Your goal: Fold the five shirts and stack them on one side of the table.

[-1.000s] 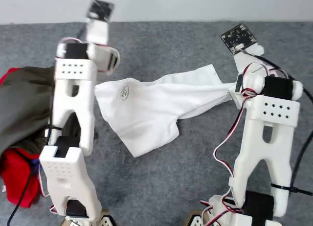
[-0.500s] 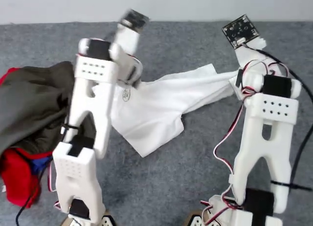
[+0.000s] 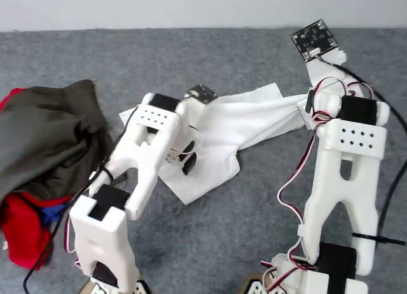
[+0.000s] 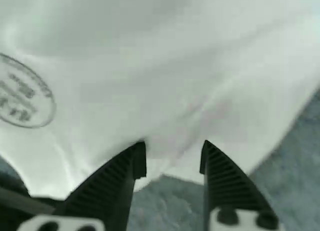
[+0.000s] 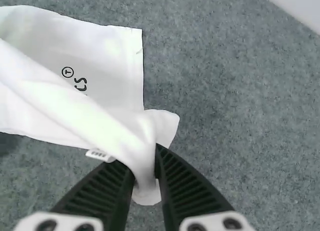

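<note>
A crumpled white shirt (image 3: 222, 128) lies spread across the middle of the grey table (image 3: 254, 211). My right gripper (image 3: 306, 112) is shut on a bunched edge of it at its right end; in the right wrist view the fingers (image 5: 144, 176) pinch a fold of the white shirt (image 5: 65, 101) well above the carpet. My left gripper (image 3: 187, 159) hangs low over the shirt's front left part. In the left wrist view it (image 4: 172, 156) stands open, fingertips just above the white shirt (image 4: 175, 66) near its hem, a round printed mark beside them.
A heap of other shirts sits at the table's left edge: a dark olive one (image 3: 38, 141) on top, a red one (image 3: 22, 233) with a bit of blue beneath. Grey carpet shows bare in front of the white shirt and along the back.
My left arm swung from the back left, beside the heap, over to the middle and down onto the white shirt. The right gripper kept its hold and barely moved.
</note>
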`<state>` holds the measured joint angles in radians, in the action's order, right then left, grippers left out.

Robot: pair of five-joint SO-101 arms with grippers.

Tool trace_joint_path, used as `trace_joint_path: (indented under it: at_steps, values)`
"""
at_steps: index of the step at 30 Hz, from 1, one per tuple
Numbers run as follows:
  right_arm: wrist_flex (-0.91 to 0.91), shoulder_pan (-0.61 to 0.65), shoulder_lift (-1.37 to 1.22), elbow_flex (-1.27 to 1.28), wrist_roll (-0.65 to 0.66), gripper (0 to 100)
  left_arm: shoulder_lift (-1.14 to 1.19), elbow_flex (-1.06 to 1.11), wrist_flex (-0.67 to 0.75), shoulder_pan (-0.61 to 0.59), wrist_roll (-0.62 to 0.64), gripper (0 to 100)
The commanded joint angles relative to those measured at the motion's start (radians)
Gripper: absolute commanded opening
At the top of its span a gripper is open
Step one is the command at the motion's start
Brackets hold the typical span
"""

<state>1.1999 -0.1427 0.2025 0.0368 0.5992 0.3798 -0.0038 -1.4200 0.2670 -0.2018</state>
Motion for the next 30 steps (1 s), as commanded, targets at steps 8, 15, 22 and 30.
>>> trace_joint_path:
  at_steps: [8,15,22,30]
  values:
    - [-0.01,0.008,0.007,-0.009,-0.011,0.9,0.087,-0.11,0.255,-0.135,-0.005,18]
    - [-0.01,0.008,0.015,-0.009,-0.011,0.9,0.173,-0.39,-0.003,-0.12,-0.006,18]
    - [-0.01,0.008,0.005,-0.009,-0.011,0.9,0.173,-0.696,-0.232,-0.077,-0.006,12]
    - [-0.008,0.004,0.015,-0.009,-0.011,0.9,0.098,-0.639,-0.336,0.052,-0.008,12]
